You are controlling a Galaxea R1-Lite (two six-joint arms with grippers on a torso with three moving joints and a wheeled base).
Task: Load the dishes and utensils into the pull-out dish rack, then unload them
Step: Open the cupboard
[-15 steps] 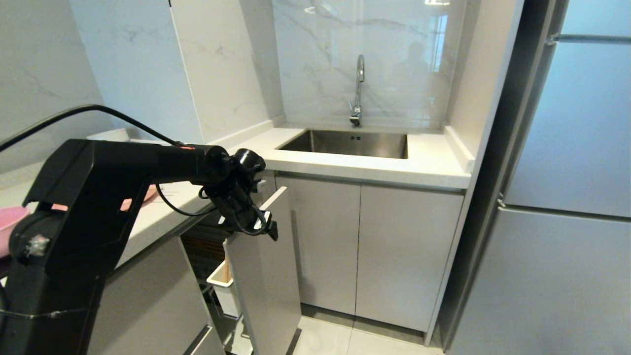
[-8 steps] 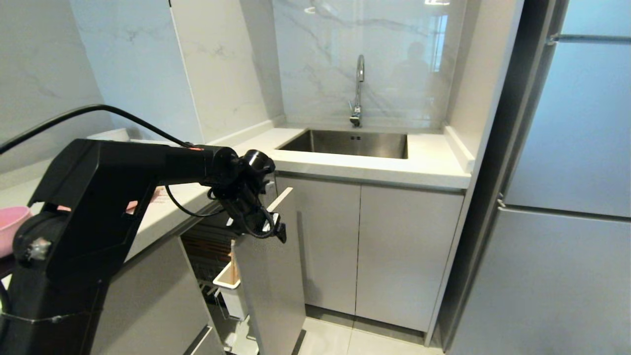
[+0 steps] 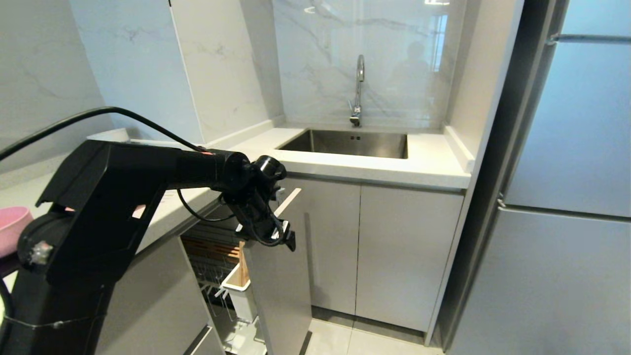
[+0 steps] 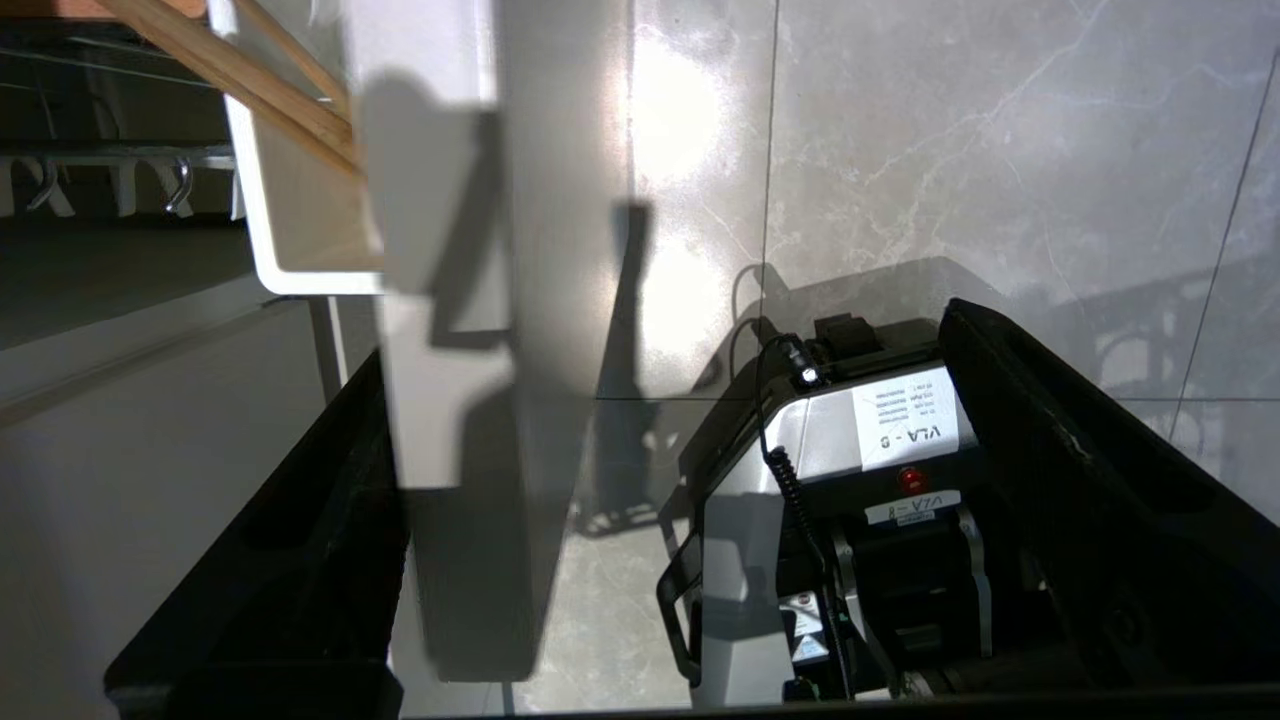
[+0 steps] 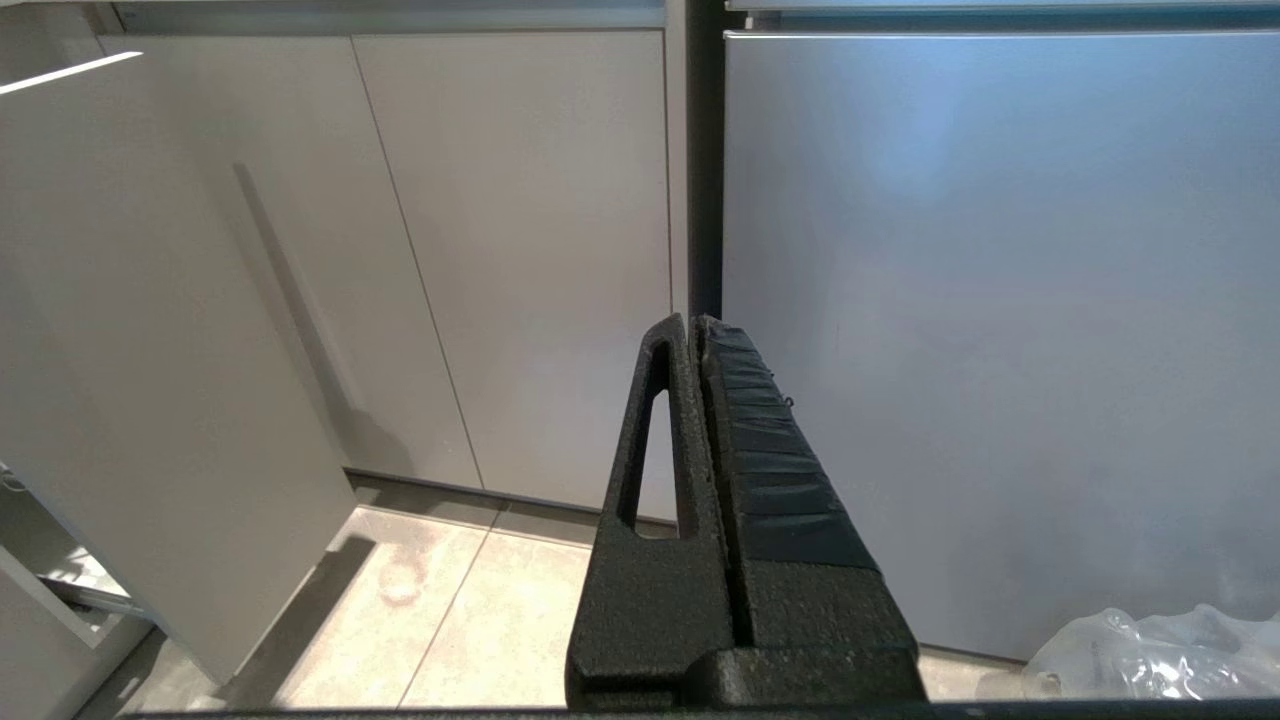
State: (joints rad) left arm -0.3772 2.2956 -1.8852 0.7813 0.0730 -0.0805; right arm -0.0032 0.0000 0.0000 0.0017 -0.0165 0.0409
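**Left gripper astride the rack's door front, rack partly out**

You have the left gripper (image 3: 276, 235) at the top edge of the grey door front (image 3: 283, 286) of the pull-out dish rack (image 3: 217, 276). In the left wrist view its two black fingers (image 4: 300, 560) stand wide apart, one on either side of the door panel's top edge (image 4: 520, 300); whether either finger presses on the panel cannot be told.

The rack stands partly drawn out of the cabinet below the white counter (image 3: 374, 167). Behind the door front you can see the white utensil holder (image 3: 240, 291), the slotted wooden bar (image 3: 217, 250) and chrome wire below it. Light-wood chopsticks (image 4: 235, 75) lean in the holder, seen from the left wrist.

A pink bowl (image 3: 12, 229) sits on the counter at the far left of the head view, partly cut off by the picture's edge.

The right gripper (image 5: 700, 440) hangs low in front of the cabinet doors (image 5: 520, 240), fingers pressed together, holding nothing.

The sink (image 3: 350, 143) and faucet (image 3: 358, 88) are further back.
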